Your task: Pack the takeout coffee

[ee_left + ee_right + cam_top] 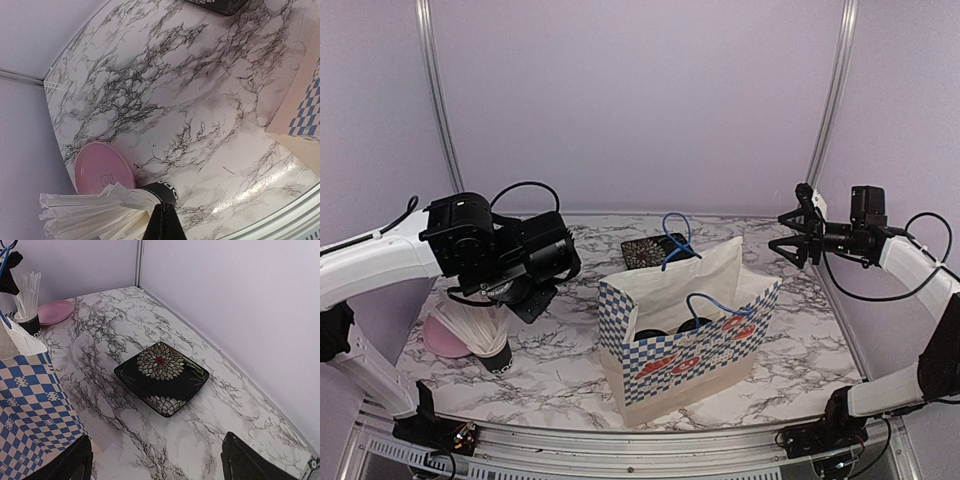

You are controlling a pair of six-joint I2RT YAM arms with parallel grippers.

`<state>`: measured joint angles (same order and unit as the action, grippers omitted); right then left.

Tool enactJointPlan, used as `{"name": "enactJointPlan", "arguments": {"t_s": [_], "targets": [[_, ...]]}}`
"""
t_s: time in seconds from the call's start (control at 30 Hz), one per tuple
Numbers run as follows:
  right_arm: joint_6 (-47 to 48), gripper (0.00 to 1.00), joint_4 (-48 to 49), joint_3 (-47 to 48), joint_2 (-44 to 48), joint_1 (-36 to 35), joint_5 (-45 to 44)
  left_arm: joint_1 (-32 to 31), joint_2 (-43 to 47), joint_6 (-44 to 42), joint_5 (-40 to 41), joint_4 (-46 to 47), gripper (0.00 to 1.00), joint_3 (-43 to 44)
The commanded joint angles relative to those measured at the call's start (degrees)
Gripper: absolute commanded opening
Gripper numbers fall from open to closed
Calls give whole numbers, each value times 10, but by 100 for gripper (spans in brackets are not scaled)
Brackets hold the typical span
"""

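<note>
The two coffee cups sit inside the paper bag [690, 350] at the middle of the desk [800, 340]. Only their black lids show in the overhead view, one lid [650, 333] toward the left of the bag's opening and the other lid [696, 325] just beside it on the right. The bag stands upright and open, with a blue-and-white checked band and blue handles [675, 235].

The left fingers [165, 224] are closed tight, with no gap between them. They hang right at the top of the white sticks [90, 215] that fan out of a black cup [162, 190] in the lower left of the overhead view. Whether a stick is pinched between them cannot be told. A pink plate [105, 167] lies just behind that cup.

The right fingers [786, 232] are spread wide and hold nothing. They hover at the right side of the overhead view, above the desk and apart from the bag. Their own camera looks down on a square black plate [162, 377] with flower patterns, lying flat behind the bag, near the back wall.
</note>
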<state>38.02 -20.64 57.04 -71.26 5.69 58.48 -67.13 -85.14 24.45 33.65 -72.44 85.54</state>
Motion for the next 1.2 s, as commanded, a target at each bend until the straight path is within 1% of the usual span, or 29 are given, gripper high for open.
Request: {"name": "enactJointPlan", "arguments": {"t_s": [0.0, 0.1, 0.17, 0.27, 0.43, 0.53, 0.67, 0.73, 0.77, 0.8, 0.9, 1.0, 1.1, 1.17], "targets": [[5, 86, -5, -2, 0, 2, 7, -1, 9, 20, -2, -63, 0, 62], [6, 87, -6, -3, 1, 2, 5, -1, -9, 13, -1, -101, 0, 91], [7, 86, -6, -3, 2, 2, 5, -1, -9, 8, -22, -102, 0, 100], [7, 86, -8, -3, 3, 2, 6, -2, -12, 9, -31, -102, 0, 123], [7, 86, -7, -3, 4, 2, 8, -1, -6, 11, -19, -102, 0, 184], [7, 86, -6, -3, 3, 2, 8, -2, -1, 16, -12, -101, 0, 263], [7, 86, -6, -3, 2, 2, 8, -2, -10, -4, -49, -87, 0, 400], [7, 86, -6, -3, 2, 2, 8, -1, -14, -24, -70, -62, 0, 461], [7, 86, -5, -3, 2, 2, 7, -1, -16, -36, -73, -52, 0, 474], [7, 86, -5, -4, 2, 2, 6, -2, -12, -48, -80, -21, 0, 483], [7, 86, -5, -5, 1, 2, 5, -2, 18, -84, -108, 86, 0, 448], [7, 86, -5, -5, 0, 2, 2, -1, 48, -114, -154, 185, 0, 405], [11, 86, -5, -6, 0, 2, -4, -2, 68, -140, -222, 273, 0, 348], [13, 86, -5, -6, -1, 2, -8, -2, 69, -150, -264, 311, 0, 319]]}}
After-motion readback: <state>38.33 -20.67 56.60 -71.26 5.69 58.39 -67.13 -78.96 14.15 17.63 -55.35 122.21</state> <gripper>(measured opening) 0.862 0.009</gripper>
